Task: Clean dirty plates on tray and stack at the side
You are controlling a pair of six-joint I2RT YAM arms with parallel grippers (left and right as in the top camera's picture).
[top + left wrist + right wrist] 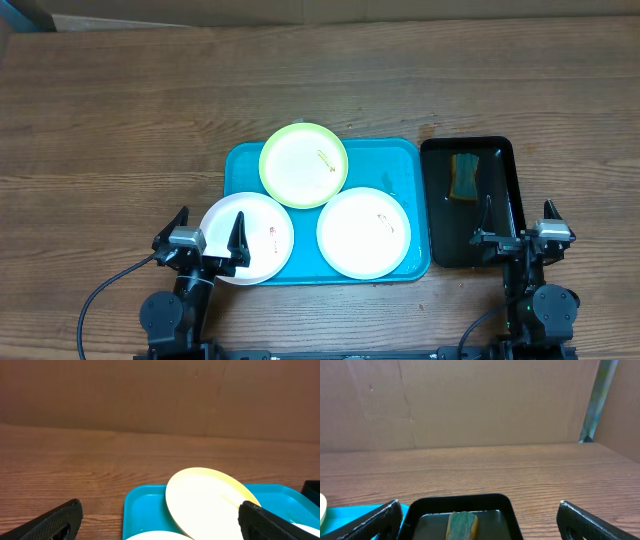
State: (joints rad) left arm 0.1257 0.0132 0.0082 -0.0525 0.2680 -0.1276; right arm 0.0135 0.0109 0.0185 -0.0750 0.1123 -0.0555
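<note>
The turquoise tray (400, 160) holds three plates with small red-orange smears. A lime-green plate (304, 165) lies at the back and overlaps the two white ones. One white plate (255, 238) overhangs the tray's front left corner; the other (363, 231) lies front right. My left gripper (211, 218) stands open at the left white plate's near edge, holding nothing. In the left wrist view the gripper (160, 506) faces the green plate (205, 500) and the tray (142, 505). My right gripper (518, 215) stands open and empty at the black tray's near right.
A narrow black tray (505, 170) with a green-and-yellow sponge (464, 177) sits right of the turquoise tray. In the right wrist view the sponge (462, 526) lies between the open fingers of the gripper (480, 506). Brown cardboard walls stand behind the wooden table (120, 120).
</note>
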